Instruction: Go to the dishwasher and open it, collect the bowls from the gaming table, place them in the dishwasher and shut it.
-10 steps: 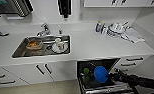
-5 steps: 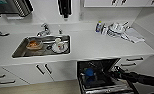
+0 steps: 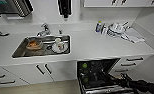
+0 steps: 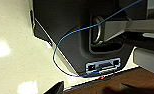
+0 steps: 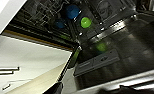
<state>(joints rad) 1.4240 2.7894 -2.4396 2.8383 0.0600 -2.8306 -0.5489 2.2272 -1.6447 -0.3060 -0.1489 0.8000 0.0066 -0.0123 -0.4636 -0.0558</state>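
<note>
Both bowls already sit in the dishwasher point(image 3: 98, 75), so your step now, as I judge it, is closing the door. In the right wrist view the blue bowl point(image 5: 72, 11) and the green bowl point(image 5: 85, 22) rest side by side on the dark rack, and the door point(image 5: 123, 50) lies folded down below them, its shiny inner face mirroring the green one. Your right arm point(image 3: 140, 85) reaches in low beside the open machine. I cannot tell whether its fingers are spread or pressed together, nor those of the left. Get under the door's outer edge and lift along its hinge arc; check first that the rack is pushed fully in, or the door may catch on it. Count: two bowls, one blue and one green; one dishwasher; one sink point(image 3: 23, 51) holding dishes to its left.
</note>
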